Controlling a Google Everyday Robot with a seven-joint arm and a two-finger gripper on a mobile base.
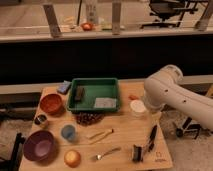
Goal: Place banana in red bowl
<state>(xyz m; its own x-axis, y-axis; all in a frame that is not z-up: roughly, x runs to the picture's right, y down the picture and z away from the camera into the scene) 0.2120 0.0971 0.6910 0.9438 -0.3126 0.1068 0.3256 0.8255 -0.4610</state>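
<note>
Lying loose on the tabletop (pixel 125 127), the banana (pixel 100 135) sits at lower centre of the frame, just right of the blue cup (pixel 68 132) and above the spoon (pixel 106 153); nothing touches it. Red bowl (pixel 51 103) is at centre left, beside the green tray (pixel 94 93), looks empty, and is well apart from the banana. Task reads as not started: banana not grasped, not lifted, not in the bowl, so reach, grasp, carry and drop are all left. White arm (pixel 170 95) fills the right of the frame, bent over the tabletop's right edge near the white cup (pixel 137 107), far from the banana. Gripper itself can't be picked out; it should be at the arm's end somewhere on the right, hidden or out of frame, so cannot tell if open or closed. Counts on the tabletop: 1 banana, 1 red bowl, 1 purple bowl (pixel 39 145) at lower left, 1 blue cup, 1 white cup, 1 orange (pixel 72 158) at bottom, 1 spoon, 1 green tray with two flat items inside, 1 dark clump (pixel 89 118) below the tray, 1 blue sponge (pixel 64 87) at upper left, 1 small dark can (pixel 40 119), and 2 dark objects at lower right, too unclear to name.
</note>
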